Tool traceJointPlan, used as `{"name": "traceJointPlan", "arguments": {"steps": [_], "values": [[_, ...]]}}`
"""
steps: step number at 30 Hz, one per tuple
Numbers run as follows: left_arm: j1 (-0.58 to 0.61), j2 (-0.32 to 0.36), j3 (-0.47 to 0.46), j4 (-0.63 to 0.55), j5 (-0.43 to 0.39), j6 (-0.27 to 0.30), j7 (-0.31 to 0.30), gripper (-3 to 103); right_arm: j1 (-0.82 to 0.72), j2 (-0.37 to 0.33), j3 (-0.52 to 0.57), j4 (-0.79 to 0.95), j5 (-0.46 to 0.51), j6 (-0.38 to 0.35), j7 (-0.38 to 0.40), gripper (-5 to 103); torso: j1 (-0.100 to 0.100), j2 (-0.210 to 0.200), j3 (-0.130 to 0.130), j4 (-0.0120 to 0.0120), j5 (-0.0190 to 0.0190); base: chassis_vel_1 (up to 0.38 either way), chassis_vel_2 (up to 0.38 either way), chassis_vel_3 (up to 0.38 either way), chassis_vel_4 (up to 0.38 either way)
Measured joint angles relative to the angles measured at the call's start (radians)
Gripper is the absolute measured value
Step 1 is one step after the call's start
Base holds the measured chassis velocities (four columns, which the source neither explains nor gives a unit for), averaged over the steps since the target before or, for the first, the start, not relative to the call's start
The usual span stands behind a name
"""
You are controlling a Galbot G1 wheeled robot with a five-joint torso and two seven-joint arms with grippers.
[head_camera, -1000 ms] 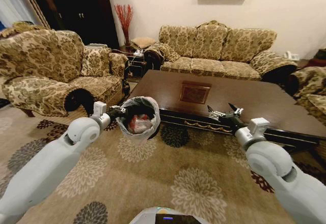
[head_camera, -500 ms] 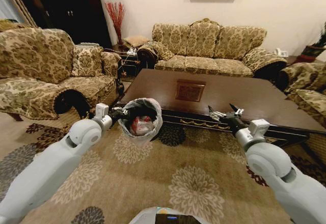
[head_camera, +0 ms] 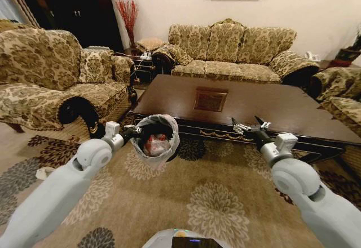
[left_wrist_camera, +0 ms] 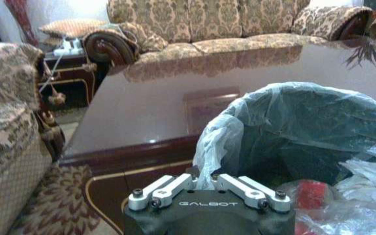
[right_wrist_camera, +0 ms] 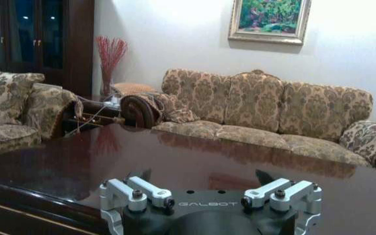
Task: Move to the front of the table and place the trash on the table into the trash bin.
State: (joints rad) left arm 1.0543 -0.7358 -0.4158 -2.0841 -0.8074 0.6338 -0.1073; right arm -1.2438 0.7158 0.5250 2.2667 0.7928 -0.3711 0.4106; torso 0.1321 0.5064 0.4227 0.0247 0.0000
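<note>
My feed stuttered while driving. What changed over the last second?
The whole head view shifted between a second ago and half a second ago, so the camera moved, not the furniture; since then it has hardly moved. The left claw still holds the trash bin by its rim; the right claw stays open at the table edge.

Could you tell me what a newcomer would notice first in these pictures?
The left gripper holds the lined bin by its rim in the air before the table, with red-and-white trash inside. The right gripper hovers open over the table's near edge.
</note>
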Motion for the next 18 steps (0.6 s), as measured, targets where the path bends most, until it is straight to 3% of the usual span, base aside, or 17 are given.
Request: {"name": "traceJointPlan", "arguments": {"steps": [10,18], "values": [[0.091,-0.037,-0.025,0.010,0.062,-0.015,0.038,3,-0.031,0.032,0.009,-0.008,-0.040,0.007,-0.009,100,-0.015,-0.042,-0.026,-0.0001,-0.0001,0.000,0.000,0.000,0.000],[0.107,-0.010,-0.032,0.057,0.084,0.020,0.047,3,-0.076,0.087,0.023,-0.025,-0.091,0.026,-0.040,100,-0.025,-0.065,-0.040,-0.0001,-0.0001,0.000,0.000,0.000,0.000]]}}
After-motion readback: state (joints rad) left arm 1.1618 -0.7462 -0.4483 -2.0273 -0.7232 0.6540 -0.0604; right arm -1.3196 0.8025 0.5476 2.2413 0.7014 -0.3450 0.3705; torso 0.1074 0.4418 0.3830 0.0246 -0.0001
